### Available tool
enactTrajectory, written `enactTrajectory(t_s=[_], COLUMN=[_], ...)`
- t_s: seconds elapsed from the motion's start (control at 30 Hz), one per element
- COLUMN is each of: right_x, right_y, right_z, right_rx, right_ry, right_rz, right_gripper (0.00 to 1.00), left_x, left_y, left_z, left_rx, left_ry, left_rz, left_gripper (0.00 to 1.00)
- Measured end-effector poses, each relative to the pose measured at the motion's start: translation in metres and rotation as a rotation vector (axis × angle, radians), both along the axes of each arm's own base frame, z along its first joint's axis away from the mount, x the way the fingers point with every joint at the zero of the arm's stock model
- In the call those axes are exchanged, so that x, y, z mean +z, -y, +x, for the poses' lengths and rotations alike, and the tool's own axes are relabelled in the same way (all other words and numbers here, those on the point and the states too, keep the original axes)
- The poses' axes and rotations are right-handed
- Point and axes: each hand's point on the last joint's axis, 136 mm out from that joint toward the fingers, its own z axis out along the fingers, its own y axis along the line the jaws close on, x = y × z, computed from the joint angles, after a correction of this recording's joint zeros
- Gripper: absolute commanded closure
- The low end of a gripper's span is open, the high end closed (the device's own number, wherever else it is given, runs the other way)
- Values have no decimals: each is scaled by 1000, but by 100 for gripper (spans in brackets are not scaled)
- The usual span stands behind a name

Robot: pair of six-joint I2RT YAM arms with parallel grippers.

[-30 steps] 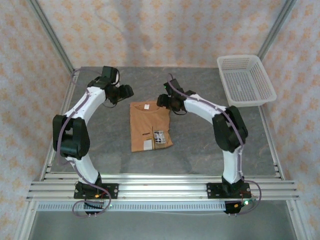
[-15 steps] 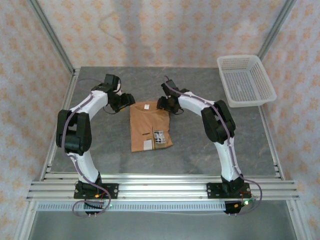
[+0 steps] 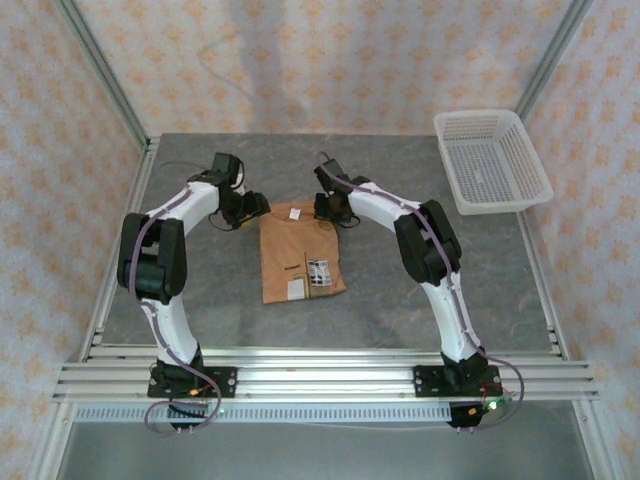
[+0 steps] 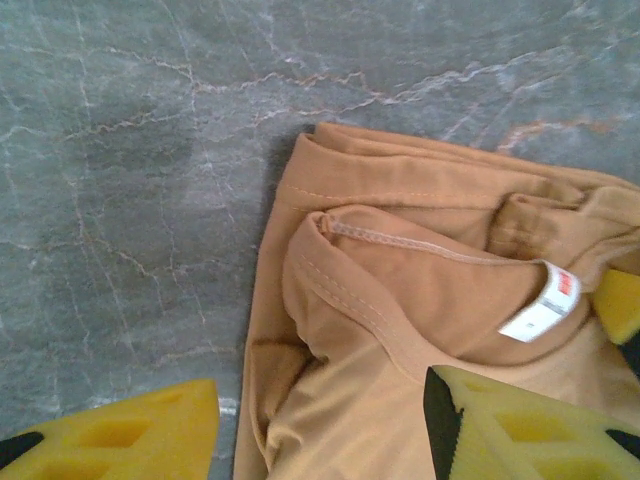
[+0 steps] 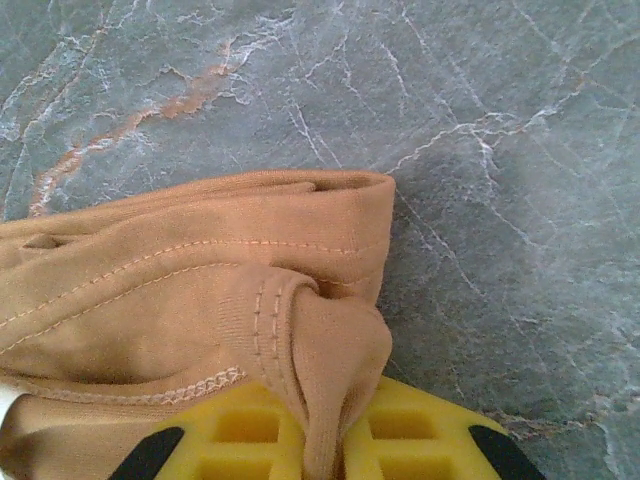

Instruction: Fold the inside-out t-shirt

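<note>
The inside-out t-shirt (image 3: 300, 255) lies folded into a tan rectangle at the middle of the table, collar end away from the arms. My left gripper (image 3: 254, 207) is at its far left corner. In the left wrist view that gripper (image 4: 320, 440) is open: one yellow finger (image 4: 130, 435) is over the table, the other over the cloth (image 4: 420, 290) near a white label (image 4: 545, 305). My right gripper (image 3: 326, 207) is at the far right corner. In the right wrist view it (image 5: 325, 440) is shut on a pinched ridge of the shirt (image 5: 180, 270).
A white mesh basket (image 3: 490, 160) stands at the far right corner of the grey marbled table (image 3: 200, 290). Metal frame posts and patterned walls close in the sides and back. An aluminium rail (image 3: 320, 378) runs along the near edge.
The right gripper has shut on the shirt's far right corner. The left gripper has moved down to the far left corner, its jaws narrowing slightly.
</note>
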Motion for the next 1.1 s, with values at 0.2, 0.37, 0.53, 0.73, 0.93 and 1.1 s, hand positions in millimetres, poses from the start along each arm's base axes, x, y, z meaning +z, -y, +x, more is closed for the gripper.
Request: enactTrajectory(t_s=[0.2, 0.37, 0.53, 0.73, 0.93, 1.1], right_x=[1, 1, 1, 1, 1, 1], right_y=[-1, -1, -2, -4, -6, -3], right_z=[0, 0, 0, 1, 2, 4], right_rx=[2, 4, 7, 14, 17, 14], right_ry=[4, 1, -4, -10, -11, -18], right_rz=[6, 11, 19, 32, 38, 51], right_gripper=[88, 89, 90, 92, 94, 97], left_x=[-35, -36, -36, -38, -37, -35], left_y=[1, 1, 0, 5, 33, 36], left_z=[11, 31, 31, 39, 49, 49], left_rx=[-2, 11, 39, 80, 38, 33], left_ry=[-68, -49, -61, -45, 17, 14], left_rz=[-3, -25, -53, -80, -129, -122], left_gripper=[48, 58, 64, 90, 100, 100])
